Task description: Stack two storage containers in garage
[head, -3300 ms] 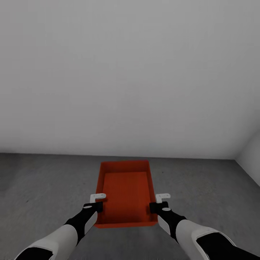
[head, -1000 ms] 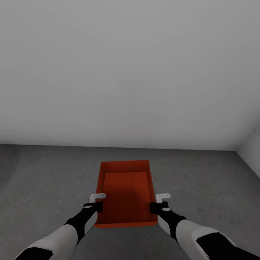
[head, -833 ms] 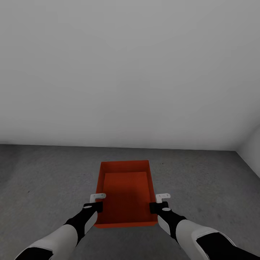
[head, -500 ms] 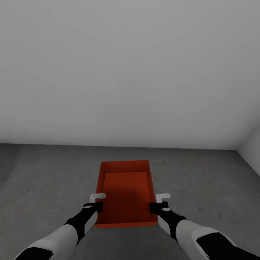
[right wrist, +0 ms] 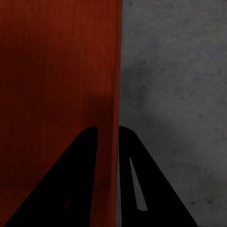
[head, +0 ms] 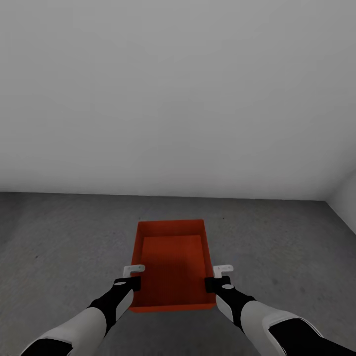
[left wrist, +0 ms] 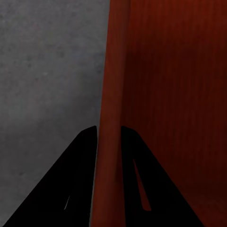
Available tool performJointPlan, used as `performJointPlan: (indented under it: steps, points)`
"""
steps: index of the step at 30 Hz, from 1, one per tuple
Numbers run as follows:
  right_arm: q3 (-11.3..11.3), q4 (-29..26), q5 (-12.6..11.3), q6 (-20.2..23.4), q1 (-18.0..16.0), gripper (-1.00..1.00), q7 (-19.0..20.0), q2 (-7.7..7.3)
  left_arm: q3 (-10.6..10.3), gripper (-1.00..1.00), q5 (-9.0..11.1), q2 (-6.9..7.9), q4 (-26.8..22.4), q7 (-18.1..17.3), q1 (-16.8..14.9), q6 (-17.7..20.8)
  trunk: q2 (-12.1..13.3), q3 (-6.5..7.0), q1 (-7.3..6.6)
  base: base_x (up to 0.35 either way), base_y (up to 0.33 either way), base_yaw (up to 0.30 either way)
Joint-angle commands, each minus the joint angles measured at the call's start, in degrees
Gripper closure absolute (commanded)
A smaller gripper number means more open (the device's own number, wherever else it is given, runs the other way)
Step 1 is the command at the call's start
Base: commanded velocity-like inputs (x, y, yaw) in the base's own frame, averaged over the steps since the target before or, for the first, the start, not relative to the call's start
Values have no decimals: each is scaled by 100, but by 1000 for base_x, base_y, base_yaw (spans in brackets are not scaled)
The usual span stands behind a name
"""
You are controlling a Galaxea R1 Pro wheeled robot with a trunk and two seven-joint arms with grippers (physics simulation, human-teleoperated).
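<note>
I carry one orange-red open-top storage container (head: 172,264), empty, held level in front of me above the dark grey floor (head: 64,237) of the garage. My left gripper (head: 131,283) is shut on the container's left wall (left wrist: 111,94), one black finger (left wrist: 82,156) on each side of it. At the opposite side, my right gripper (head: 211,283) pinches the right wall (right wrist: 115,85) the same way, shut on it. Both wrist views show grey concrete beyond the wall's outer face.
A plain white wall (head: 178,99) stands ahead and meets the floor a short way beyond the container. A second white wall (head: 346,198) forms a corner at the far right. Rough grey floor spreads to both sides.
The wall's base line has slid up in the head view, so more floor shows ahead; the whole picture shifted. Container and grippers keep the same hold.
</note>
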Motion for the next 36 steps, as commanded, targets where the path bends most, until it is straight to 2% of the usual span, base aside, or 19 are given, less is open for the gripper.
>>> performJointPlan:
  steps: [1,22,36]
  points:
    - [-69,-4,-62,-33,-4,100,-27,-17,133,100,-29,109,-12,79,-3,45,-44,-31,22,0,0,-59]
    - [-72,-4,-62,-31,-4,100,-27,-16,133,100,-29,109,-12,79,-3,45,-84,-228,44,0,0,-152]
    - [-75,-4,-62,-41,-4,100,-27,-17,133,100,-29,110,-12,80,-3,45,-84,-299,44,0,0,-40]
